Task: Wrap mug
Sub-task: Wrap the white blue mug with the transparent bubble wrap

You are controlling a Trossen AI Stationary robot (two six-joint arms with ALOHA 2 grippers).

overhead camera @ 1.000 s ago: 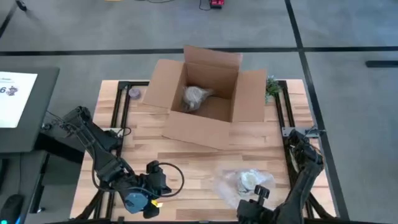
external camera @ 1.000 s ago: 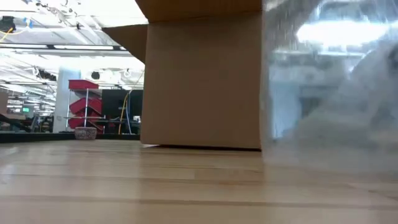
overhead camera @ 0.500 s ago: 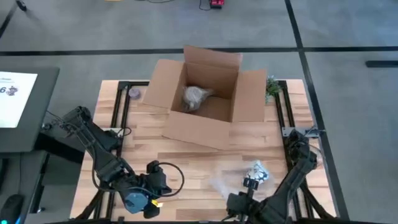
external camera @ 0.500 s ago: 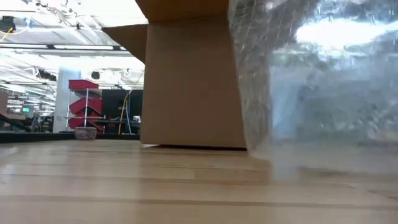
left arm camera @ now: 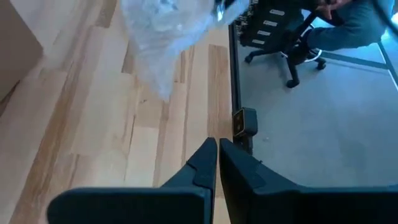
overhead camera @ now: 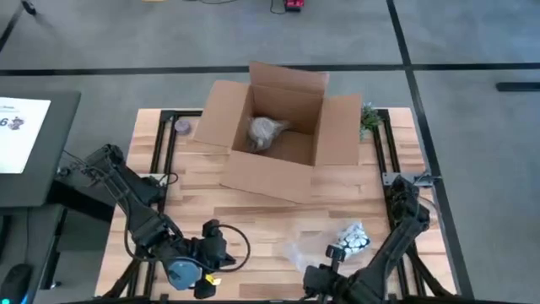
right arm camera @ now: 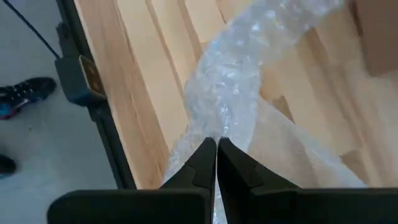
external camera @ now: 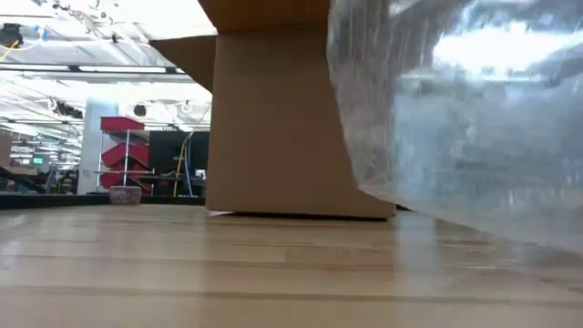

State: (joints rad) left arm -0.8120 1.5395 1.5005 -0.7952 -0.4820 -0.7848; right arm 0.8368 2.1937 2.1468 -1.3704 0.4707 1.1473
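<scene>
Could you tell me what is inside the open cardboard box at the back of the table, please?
The cardboard box holds one crumpled grey-brown bundle, lying on its floor at the left side. Whether the wrapping covers a mug cannot be seen. The near wall hides part of the floor.

Clear bubble wrap (overhead camera: 337,243) bunched over the mug, lifted off the table's front right, pinched by right tool (right arm camera: 216,144)

Grey floor (overhead camera: 472,127) crossed by dark lines surrounds the wooden desk (overhead camera: 253,221). Beyond it stand a red shelf unit (external camera: 122,157), ceiling strip lights (external camera: 118,68) and a black office chair (left arm camera: 277,34).
</scene>
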